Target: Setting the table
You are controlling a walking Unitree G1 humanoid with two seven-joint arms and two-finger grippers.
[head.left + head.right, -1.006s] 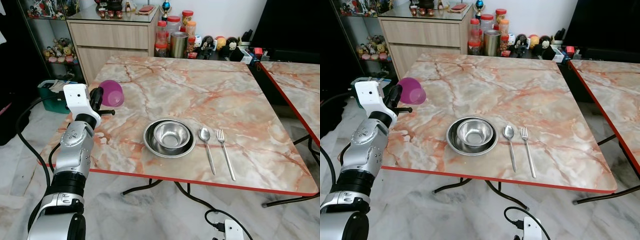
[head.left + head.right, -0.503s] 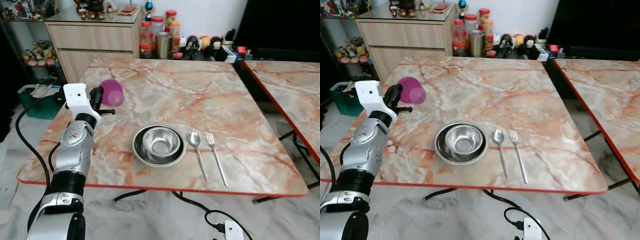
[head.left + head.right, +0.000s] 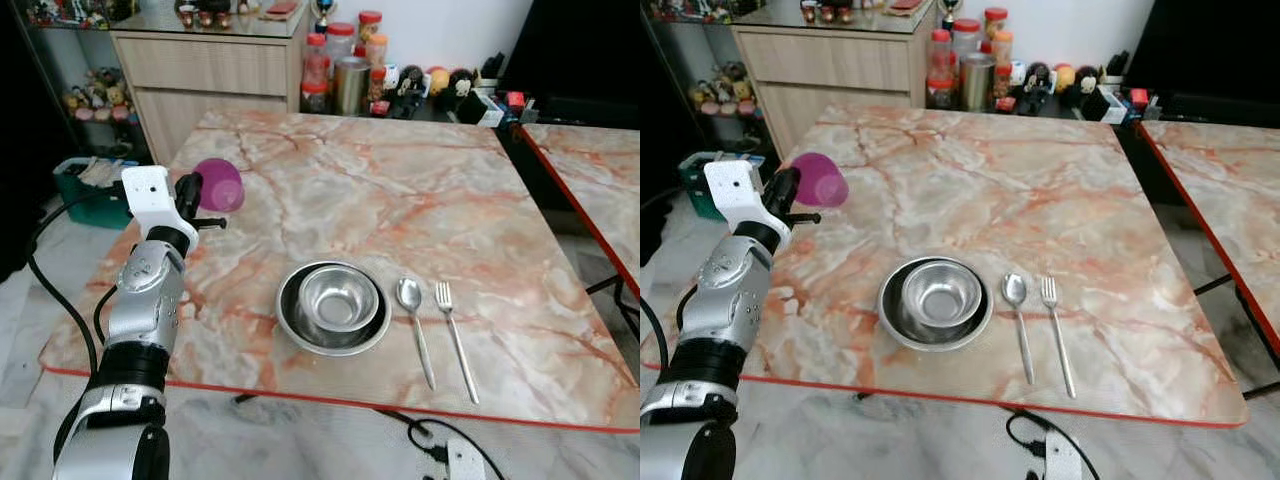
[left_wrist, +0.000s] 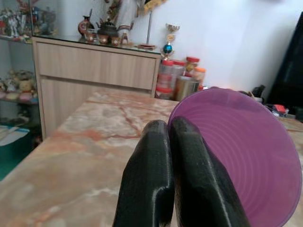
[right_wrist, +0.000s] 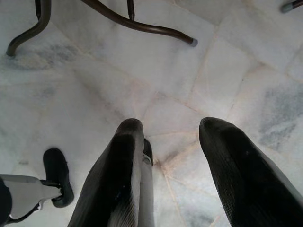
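Observation:
My left gripper is shut on the rim of a purple plastic cup, held tilted above the left side of the marble table. In the left wrist view the two black fingers press together on the purple cup. A steel bowl sits inside a steel plate near the front edge, with a spoon and a fork lying to its right. My right gripper hangs open over the marble floor.
A wooden cabinet stands behind the table's far left, with jars and a metal tin beside it. A second marble table stands to the right. A green box sits on the floor at the left. Black table legs cross the floor.
The camera has shifted, so the whole scene sits differently in the picture. The left gripper keeps the purple cup at about the same height over the table's left side.

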